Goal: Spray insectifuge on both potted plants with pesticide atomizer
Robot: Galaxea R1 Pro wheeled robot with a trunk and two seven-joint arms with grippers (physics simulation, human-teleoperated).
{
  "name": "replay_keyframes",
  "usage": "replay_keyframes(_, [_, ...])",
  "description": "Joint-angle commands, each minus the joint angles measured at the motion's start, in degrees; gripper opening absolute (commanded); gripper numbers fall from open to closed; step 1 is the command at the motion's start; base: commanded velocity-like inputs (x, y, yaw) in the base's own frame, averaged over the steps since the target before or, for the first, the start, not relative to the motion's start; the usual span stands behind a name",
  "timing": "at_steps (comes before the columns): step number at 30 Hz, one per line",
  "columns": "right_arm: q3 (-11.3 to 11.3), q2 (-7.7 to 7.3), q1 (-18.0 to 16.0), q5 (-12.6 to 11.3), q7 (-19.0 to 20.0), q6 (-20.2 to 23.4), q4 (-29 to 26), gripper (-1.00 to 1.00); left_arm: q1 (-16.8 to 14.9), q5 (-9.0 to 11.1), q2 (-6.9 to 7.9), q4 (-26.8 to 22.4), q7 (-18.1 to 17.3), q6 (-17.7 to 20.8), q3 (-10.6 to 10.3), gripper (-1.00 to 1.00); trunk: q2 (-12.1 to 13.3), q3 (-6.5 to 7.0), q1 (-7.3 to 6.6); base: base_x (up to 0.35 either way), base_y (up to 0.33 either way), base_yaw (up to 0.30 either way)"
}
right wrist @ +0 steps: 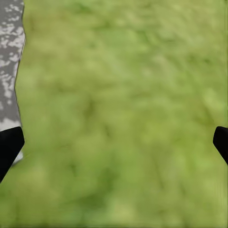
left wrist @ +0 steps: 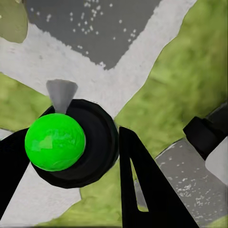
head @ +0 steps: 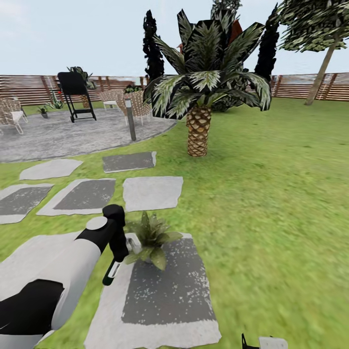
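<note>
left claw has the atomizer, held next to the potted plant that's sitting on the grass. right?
Not quite. The left claw does hold the atomizer beside the potted plant, but the plant sits on a grey stepping stone, not the grass, as the head view shows.

The left gripper (left wrist: 66, 156) holds the pesticide atomizer (left wrist: 71, 142) between its two black fingers (left wrist: 142, 190), which press on it from both sides. Seen end-on, the atomizer is a round black body with a bright green disc on it and a small grey cone-shaped nozzle (left wrist: 61, 94). Under it lie grey stepping stones (left wrist: 104, 42) with darker centres, and green lawn (left wrist: 190, 71) between them.
</note>
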Motion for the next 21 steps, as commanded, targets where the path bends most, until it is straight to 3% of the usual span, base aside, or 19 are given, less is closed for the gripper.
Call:
replay_keyframes(1, [-0.19, 0.0, -0.04, 0.63, -0.41, -0.18, 0.07, 1.0, 0.15, -0.4, 0.45, -0.04, -0.47, 0.57, 0.0, -1.0, -0.02, -0.05, -0.02, -0.01, -0.001, 0.028])
replay_keyframes(6, [-0.19, 0.0, -0.03, 0.63, -0.41, -0.18, 0.07, 1.0, 0.39, -0.4, 0.92, 0.03, -0.47, 0.57, 0.16, -1.0, -0.02, -0.05, -0.02, 0.046, 0.027, 0.006])
replay_keyframes(17, [-0.19, 0.0, -0.04, 0.68, -0.41, -0.18, 0.15, 1.0, 0.46, -0.4, 0.53, 0.05, -0.47, 0.58, -0.22, -1.0, -0.02, -0.05, -0.02, 0.287, 0.117, 0.0])
replay_keyframes(21, [-0.19, 0.0, -0.04, 0.68, -0.41, -0.16, 0.15, 1.0, 0.49, -0.48, 0.25, 0.06, -0.47, 0.57, -0.27, -1.0, -0.02, -0.05, -0.02, 0.078, 0.009, 0.057])
